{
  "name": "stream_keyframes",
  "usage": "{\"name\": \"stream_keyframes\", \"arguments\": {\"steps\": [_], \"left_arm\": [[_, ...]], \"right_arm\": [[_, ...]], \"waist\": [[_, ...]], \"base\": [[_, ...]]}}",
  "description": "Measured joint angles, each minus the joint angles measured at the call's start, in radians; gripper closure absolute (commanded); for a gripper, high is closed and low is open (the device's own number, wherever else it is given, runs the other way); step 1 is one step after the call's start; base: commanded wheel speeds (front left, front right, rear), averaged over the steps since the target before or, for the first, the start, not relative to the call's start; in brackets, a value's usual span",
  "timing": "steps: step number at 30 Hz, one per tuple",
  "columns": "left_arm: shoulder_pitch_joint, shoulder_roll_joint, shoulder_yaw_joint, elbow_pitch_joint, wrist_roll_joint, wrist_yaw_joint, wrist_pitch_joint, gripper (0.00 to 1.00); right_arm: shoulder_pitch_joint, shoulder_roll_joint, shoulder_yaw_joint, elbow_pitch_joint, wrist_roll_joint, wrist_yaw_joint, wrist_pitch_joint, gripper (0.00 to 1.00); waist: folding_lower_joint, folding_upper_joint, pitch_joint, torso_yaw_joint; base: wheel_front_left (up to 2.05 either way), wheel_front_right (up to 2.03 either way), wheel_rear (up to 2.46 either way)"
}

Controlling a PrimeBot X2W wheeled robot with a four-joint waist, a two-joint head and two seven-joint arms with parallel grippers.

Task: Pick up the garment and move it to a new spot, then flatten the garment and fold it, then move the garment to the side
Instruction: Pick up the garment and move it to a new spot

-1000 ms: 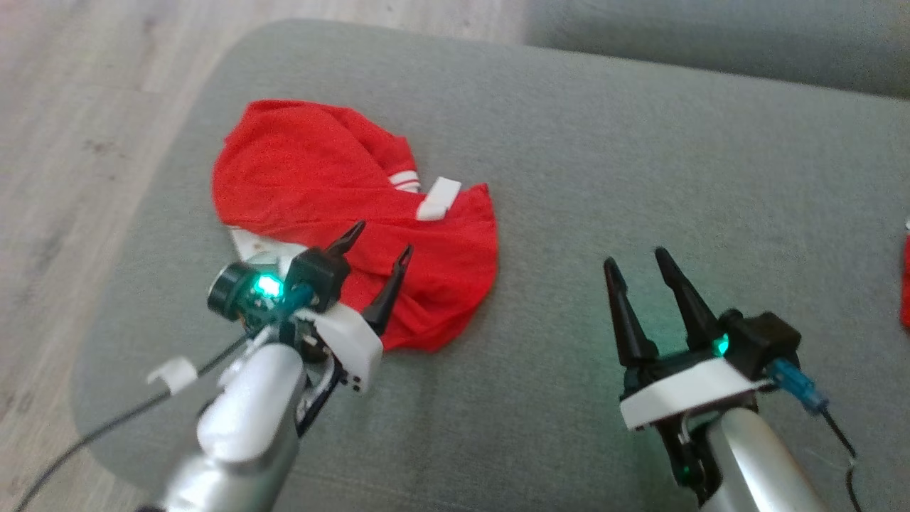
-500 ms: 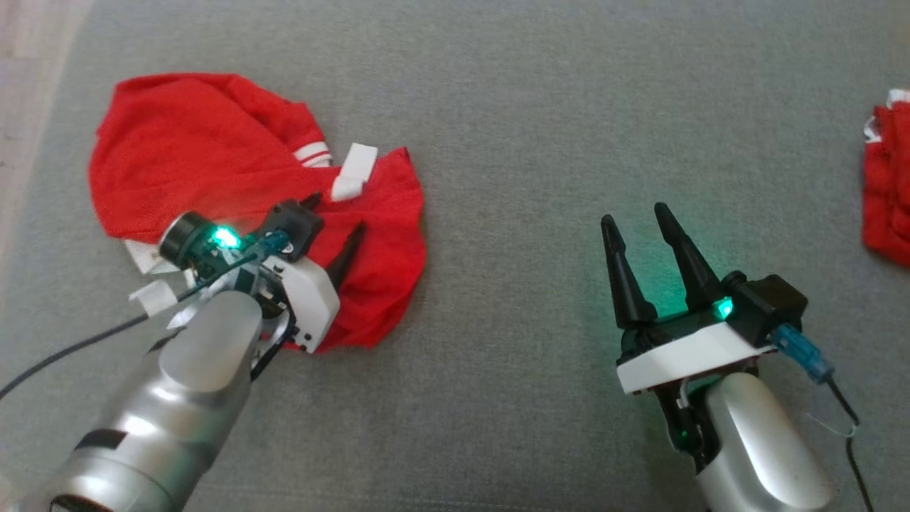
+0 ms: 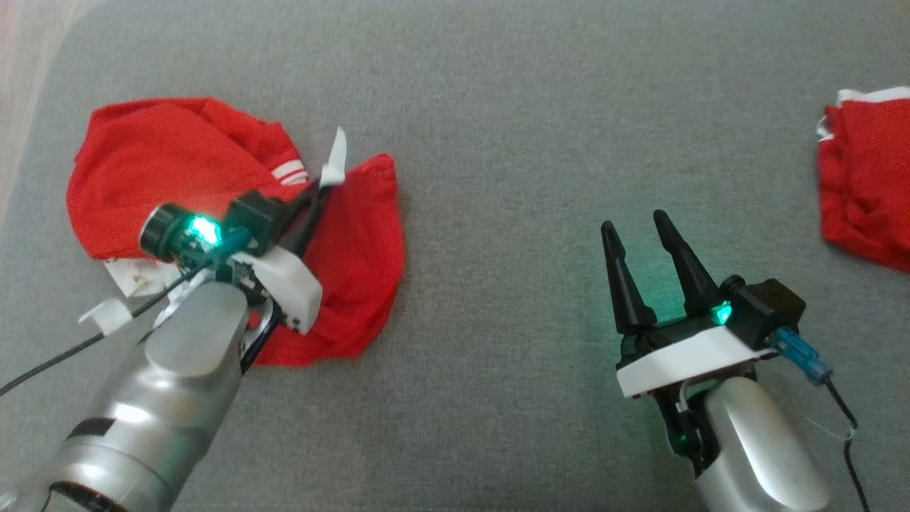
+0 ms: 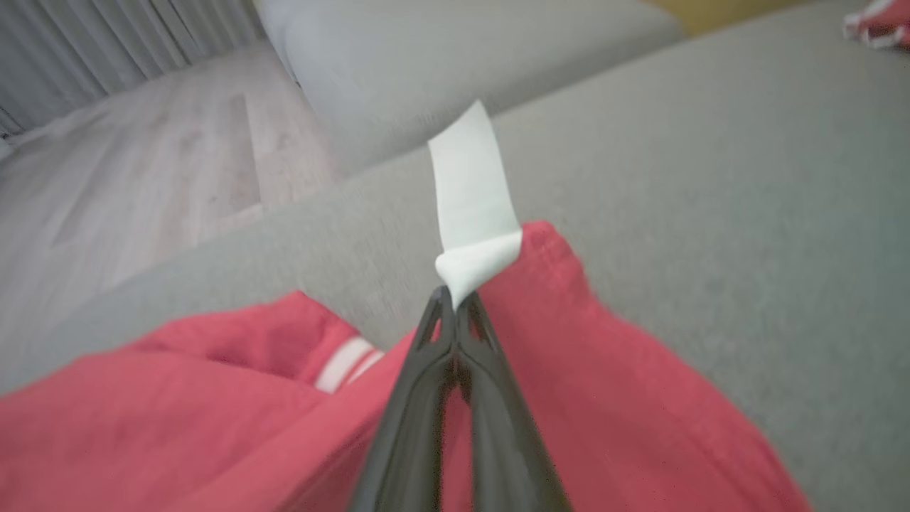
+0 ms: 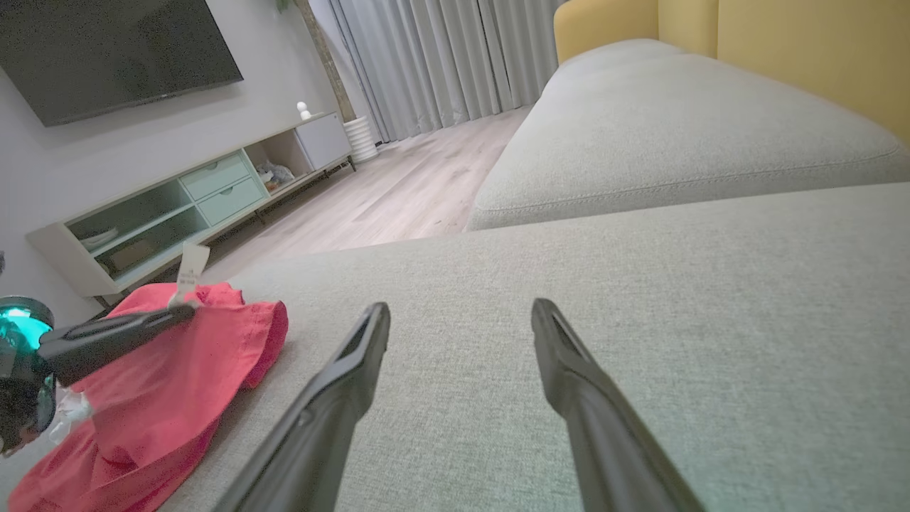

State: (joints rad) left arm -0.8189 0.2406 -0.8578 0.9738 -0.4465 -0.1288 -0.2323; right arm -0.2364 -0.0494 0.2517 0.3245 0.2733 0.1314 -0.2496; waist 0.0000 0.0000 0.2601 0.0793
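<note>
Garment (image 3: 163, 163): red, with white stripes at one cuff, lying crumpled on the grey sofa cushion (image 3: 533, 107) toward the robot's left, near the cushion's rounded edge, with wooden floor (image 4: 142, 178) beyond. Form: a loose heap, unflattened, somewhat wider across the head view than deep, no clear long axis. Attachment: white tag (image 3: 334, 158) standing up from the hem on the side of the heap that faces the open cushion. Left gripper (image 3: 313, 195): over the heap, fingers pressed together, pinching the white tag where it joins the red hem; the left wrist view puts the fingertips right at the tag's folded base, red cloth spreading below and to both sides. Right gripper (image 3: 634, 220): fingers spread wide, holding nothing, poised above bare cushion well apart from the garment, which lies to its left. Nearer arm: the left, already on the cloth. Judgement: pick-up is under way, and the lift and carry would likely go rightward onto the bare stretch between the two grippers; a hold on the tag alone may slip or strain. Other item: second red garment (image 3: 867, 206) at the cushion's far right. Containers: low cabinet (image 5: 178, 206) across the room, open shelves, contents too small to tell.
</note>
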Motion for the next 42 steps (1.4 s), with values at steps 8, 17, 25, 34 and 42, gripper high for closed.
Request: {"name": "stream_keyframes", "arguments": {"steps": [8,17,25,34,42], "left_arm": [[0.086,-0.008,0.218,-0.393,-0.006,0.113,-0.024,1.0],[0.261,-0.075,0.278,-0.537,0.078,0.137,-0.024,1.0],[0.124,-0.162,0.295,-0.518,0.14,0.129,-0.025,1.0],[-0.031,-0.197,0.336,-0.513,0.191,0.171,-0.025,1.0],[0.099,-0.2,-0.025,-0.328,0.11,0.026,0.017,0.0]], "right_arm": [[0.021,0.0,-0.004,0.006,0.028,0.0,0.0,0.0],[0.047,0.0,-0.001,-0.011,0.043,0.0,0.0,0.0],[0.04,0.0,0.016,-0.031,0.07,0.0,0.0,0.0],[0.015,0.0,0.034,-0.05,0.088,0.0,0.0,0.0],[0.018,0.0,0.007,-0.051,0.088,0.0,0.0,0.0]], "waist": [[-0.0002,0.0,-0.092,-0.03],[-0.0002,0.0,-0.112,-0.123],[0.0,0.0,-0.066,-0.244],[0.0001,0.0,-0.028,-0.367],[0.0,0.0,-0.038,-0.355]], "base": [[0.0,0.0,0.0],[0.0,0.0,0.0],[0.0,0.0,0.0],[0.0,0.0,0.0],[0.0,0.0,0.0]]}}
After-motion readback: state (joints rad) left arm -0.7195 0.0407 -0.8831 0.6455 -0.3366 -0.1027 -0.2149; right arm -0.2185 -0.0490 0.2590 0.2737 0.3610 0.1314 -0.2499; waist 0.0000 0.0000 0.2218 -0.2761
